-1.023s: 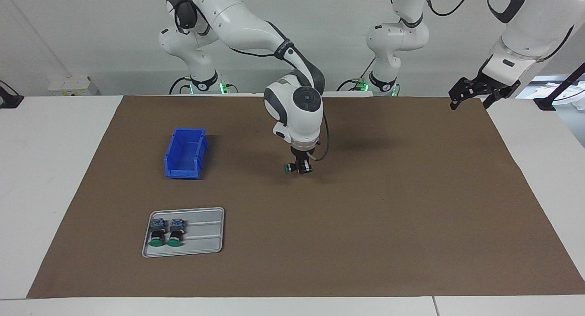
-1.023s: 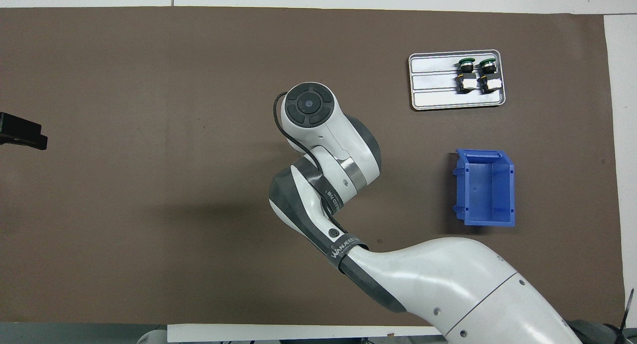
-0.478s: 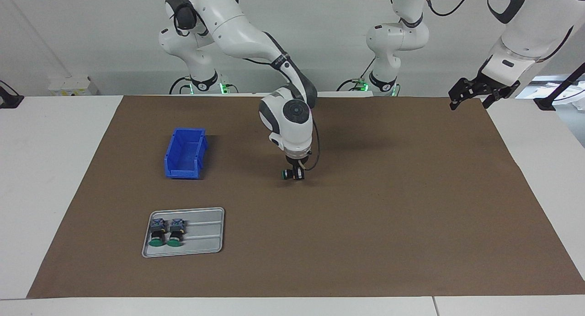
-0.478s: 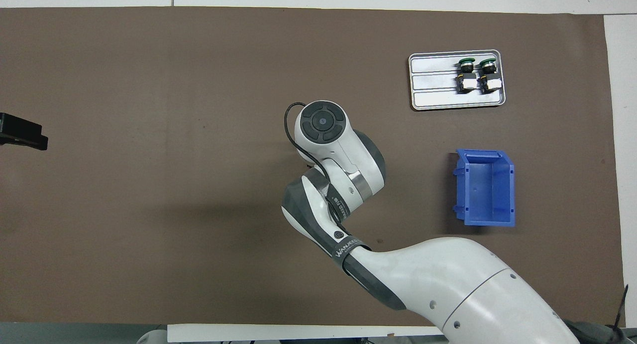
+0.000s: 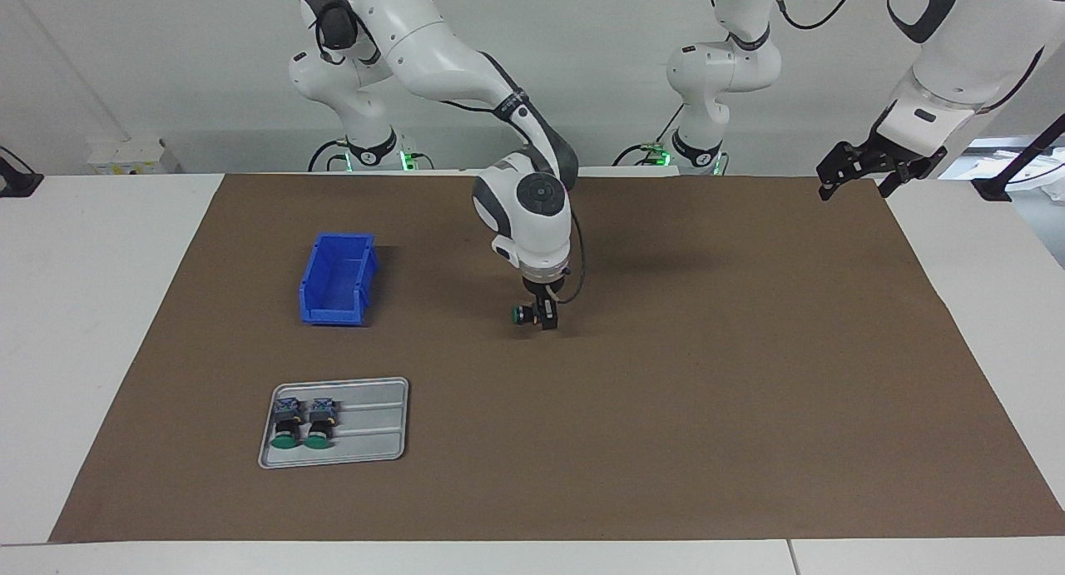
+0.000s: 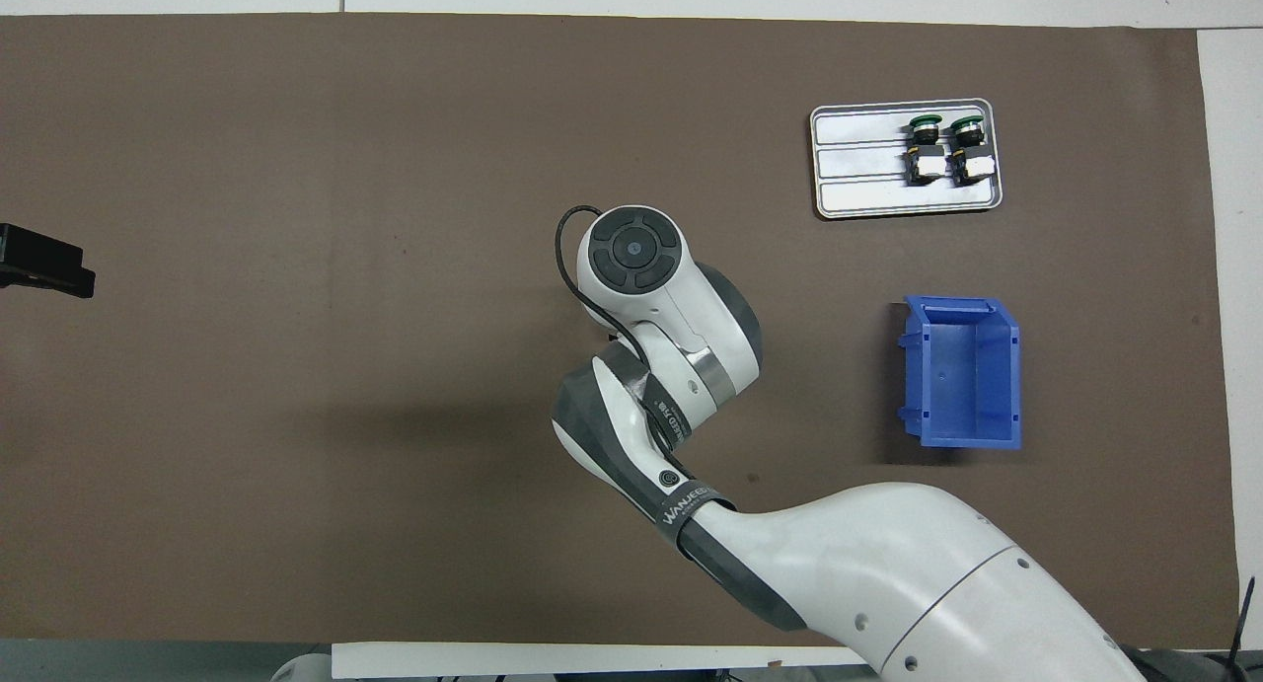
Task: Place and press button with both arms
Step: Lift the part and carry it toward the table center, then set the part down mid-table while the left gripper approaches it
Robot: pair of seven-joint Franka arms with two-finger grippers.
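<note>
A button point(image 5: 522, 314) with a green cap lies on its side at the middle of the brown mat, cap toward the right arm's end of the table. My right gripper point(image 5: 545, 317) points straight down and sits right at the button's black body, low on the mat. It is letting go of the button. In the overhead view the right arm's wrist point(image 6: 631, 253) hides both the button and the gripper. My left gripper point(image 5: 861, 171) hangs open and empty above the middle of the mat's edge at the left arm's end, and its tip point(image 6: 44, 272) shows in the overhead view. That arm waits.
A grey tray point(image 5: 374, 429) point(image 6: 858, 169) at the right arm's end holds two more green-capped buttons point(image 5: 304, 425) point(image 6: 945, 149) side by side. A blue bin point(image 5: 337, 277) point(image 6: 967, 371) stands empty, nearer to the robots than the tray.
The right arm has lowered the button onto the mat and its wrist has shifted slightly. The left arm has not moved.
</note>
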